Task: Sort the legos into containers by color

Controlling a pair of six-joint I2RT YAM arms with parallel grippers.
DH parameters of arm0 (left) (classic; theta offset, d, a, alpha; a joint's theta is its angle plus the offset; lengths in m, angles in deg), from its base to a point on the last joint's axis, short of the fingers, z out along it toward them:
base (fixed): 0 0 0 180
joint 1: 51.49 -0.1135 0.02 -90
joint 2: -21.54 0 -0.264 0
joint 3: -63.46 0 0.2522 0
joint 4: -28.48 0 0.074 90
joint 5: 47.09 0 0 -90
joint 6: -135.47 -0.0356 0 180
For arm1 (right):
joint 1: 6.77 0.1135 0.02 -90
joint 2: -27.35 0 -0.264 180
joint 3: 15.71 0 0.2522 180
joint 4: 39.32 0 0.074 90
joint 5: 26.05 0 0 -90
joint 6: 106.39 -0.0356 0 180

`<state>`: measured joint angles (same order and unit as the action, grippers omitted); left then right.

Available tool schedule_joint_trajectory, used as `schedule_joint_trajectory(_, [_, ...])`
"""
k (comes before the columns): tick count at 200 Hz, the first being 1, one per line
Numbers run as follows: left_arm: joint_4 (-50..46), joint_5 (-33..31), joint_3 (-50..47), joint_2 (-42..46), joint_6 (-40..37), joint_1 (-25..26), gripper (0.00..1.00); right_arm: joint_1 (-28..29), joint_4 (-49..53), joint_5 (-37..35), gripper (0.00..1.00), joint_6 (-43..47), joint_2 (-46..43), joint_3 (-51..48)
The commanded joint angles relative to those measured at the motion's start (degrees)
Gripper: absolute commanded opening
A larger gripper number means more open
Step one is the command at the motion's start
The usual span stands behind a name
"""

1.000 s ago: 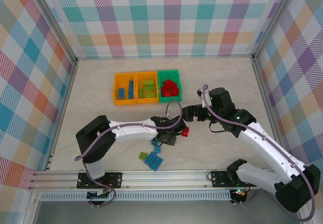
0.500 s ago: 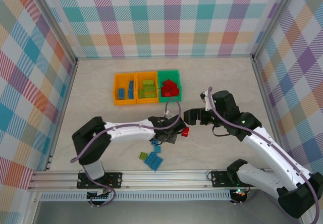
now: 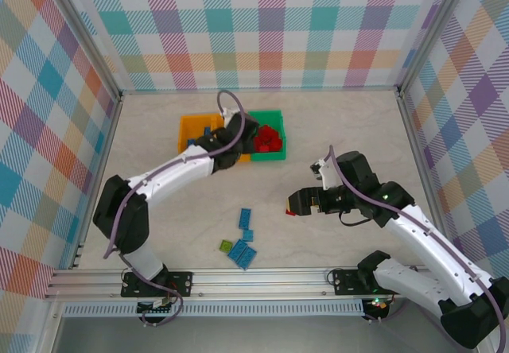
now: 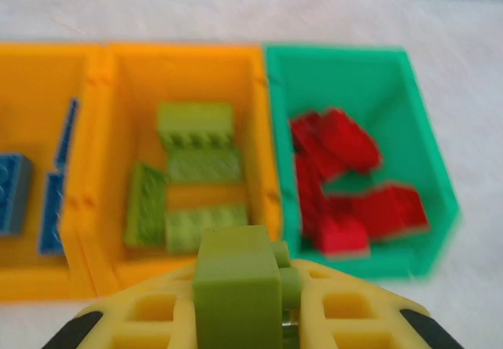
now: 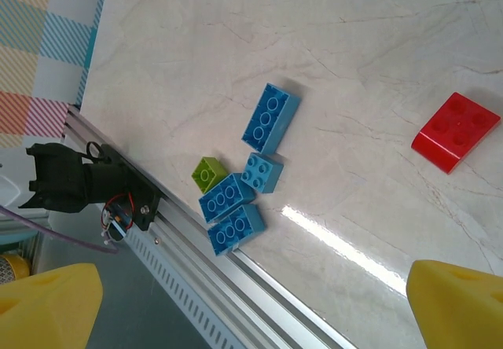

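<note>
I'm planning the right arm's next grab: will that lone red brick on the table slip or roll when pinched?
The red brick looks like rigid moulded plastic, so probably stiff and light. One edge curves down, so a grip may slide off there; the straight sides seem safer. Lying flat, studs up, on the glossy table, it would likely skid, not roll.

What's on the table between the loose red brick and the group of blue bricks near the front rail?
Nothing. In the right wrist view, the table between the red brick and the blue bricks is bare.
</note>
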<state>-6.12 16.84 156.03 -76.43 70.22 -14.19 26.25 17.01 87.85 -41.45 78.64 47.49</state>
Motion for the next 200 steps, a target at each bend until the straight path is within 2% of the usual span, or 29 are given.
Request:
schedule_joint_trajectory(1, [2.00,1.02,4.98,-7.06,-1.18,-4.38,0.17,0.12,-0.03,0.45,1.00,-0.03,-0.18,-0.39])
schedule_joint_trajectory(23, [1.13,3.96,11.40,-14.03,-1.28,-7.19,0.24,0.12,0.06,0.09,1.00,0.11,1.30,0.12])
schedule_joint_trajectory(39, [1.58,4.26,13.57,-16.26,-1.66,-7.76,0.42,0.12,-0.33,-0.04,1.00,-0.19,1.51,0.21])
schedule_joint_trajectory(48, [1.28,4.40,14.53,-16.76,-1.41,-8.07,0.47,0.12,-0.87,-0.16,1.00,-0.57,1.21,-0.03])
schedule_joint_trajectory(82, [0.40,7.23,13.80,-13.76,-0.78,-8.38,0.49,0.12,-3.00,-1.00,1.00,-1.20,1.98,-0.34])
schedule_joint_trajectory(117, [0.49,13.17,4.16,-1.92,2.48,-7.67,0.49,0.08,-7.72,-1.25,1.00,-1.82,4.02,-0.47])
schedule_joint_trajectory(143, [-2.57,13.10,-3.78,7.62,3.46,-3.49,0.49,0.12,-12.51,-5.18,1.00,-3.57,4.49,-1.31])
schedule_joint_trajectory(174, [-7.72,11.27,-10.68,16.14,4.49,4.80,0.50,0.12,-16.46,-12.61,1.00,-5.43,3.70,-2.63])
schedule_joint_trajectory(200, [-14.40,8.32,-15.07,19.89,8.90,11.16,0.56,-0.06,-20.00,-11.56,1.00,-6.22,3.81,-3.81])
